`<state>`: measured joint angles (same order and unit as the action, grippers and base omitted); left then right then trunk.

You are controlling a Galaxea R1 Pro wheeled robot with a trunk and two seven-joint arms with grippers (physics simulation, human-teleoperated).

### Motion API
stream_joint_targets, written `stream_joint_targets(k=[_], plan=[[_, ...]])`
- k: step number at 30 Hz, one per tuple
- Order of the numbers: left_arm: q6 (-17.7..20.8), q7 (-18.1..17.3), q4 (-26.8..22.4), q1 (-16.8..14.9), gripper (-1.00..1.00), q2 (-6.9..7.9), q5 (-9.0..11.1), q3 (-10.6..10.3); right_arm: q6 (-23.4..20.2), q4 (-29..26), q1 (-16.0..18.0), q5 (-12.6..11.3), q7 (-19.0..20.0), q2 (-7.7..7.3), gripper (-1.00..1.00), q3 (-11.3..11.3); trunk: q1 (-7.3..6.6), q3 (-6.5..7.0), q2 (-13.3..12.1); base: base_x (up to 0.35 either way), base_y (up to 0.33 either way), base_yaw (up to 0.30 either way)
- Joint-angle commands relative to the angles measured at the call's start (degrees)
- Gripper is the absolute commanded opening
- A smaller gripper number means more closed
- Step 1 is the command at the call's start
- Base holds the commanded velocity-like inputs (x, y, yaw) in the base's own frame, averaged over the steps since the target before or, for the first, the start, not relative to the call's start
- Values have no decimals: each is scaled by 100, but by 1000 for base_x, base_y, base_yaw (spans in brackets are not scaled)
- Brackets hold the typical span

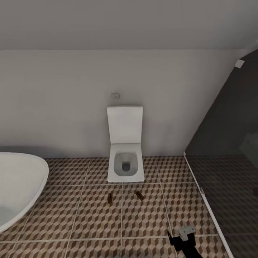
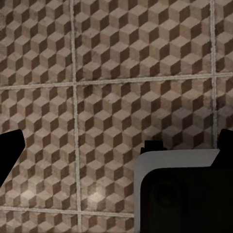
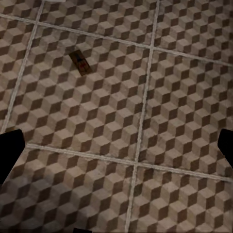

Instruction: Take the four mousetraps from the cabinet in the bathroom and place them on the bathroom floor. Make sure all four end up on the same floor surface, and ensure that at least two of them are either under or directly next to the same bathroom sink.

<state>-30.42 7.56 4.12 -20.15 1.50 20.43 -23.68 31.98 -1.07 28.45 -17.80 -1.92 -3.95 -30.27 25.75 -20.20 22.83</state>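
Two small dark-brown mousetraps lie on the cube-patterned bathroom floor (image 1: 93,211) just in front of the toilet, one (image 1: 110,197) to the left and the other (image 1: 139,195) to the right. A mousetrap (image 3: 80,62) also lies flat on the tiles ahead of my right gripper (image 3: 116,145), well beyond its fingers. That gripper is open and empty, and its arm (image 1: 182,236) shows low at the right of the head view. My left gripper (image 2: 116,145) is open over bare tiles. The cabinet and the sink are out of view.
A white toilet (image 1: 125,143) with its lid up stands against the back wall. The rim of an oval white bathtub (image 1: 21,186) fills the left. A dark glass partition (image 1: 229,172) closes off the right. A dark part of my own body with a pale edge (image 2: 179,189) sits under the left gripper.
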Motion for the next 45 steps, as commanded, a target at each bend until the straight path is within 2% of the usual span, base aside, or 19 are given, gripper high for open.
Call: stream_joint_targets(k=[1, 16, 29, 39, 45], plan=[[-26, 17, 18, -3, 100, -3, 22, -49, 3, 0, -16, -32, -22, 1, 100, -50, 3, 1, 9, 0, 0, 0], [-1, 25, 18, 231, 100, 4, 22, -47, -123, 7, -424, -39, -28, 8, 100, -50, 3, 137, 9, 0, 0, 0], [1, 26, 18, 340, 100, 0, 22, -49, -373, 9, -758, -57, -34, 8, 100, -50, 3, 163, 9, 0, 0, 0], [-1, 26, 16, 344, 100, 0, 22, -43, -434, 10, -894, -488, -74, 8, 100, -50, 3, 190, 9, 0, 0, 0], [-6, 25, 13, 345, 100, -1, 22, -41, -450, 10, -936, -598, -86, 8, 100, -50, 3, 239, 9, 0, 0, 0]])
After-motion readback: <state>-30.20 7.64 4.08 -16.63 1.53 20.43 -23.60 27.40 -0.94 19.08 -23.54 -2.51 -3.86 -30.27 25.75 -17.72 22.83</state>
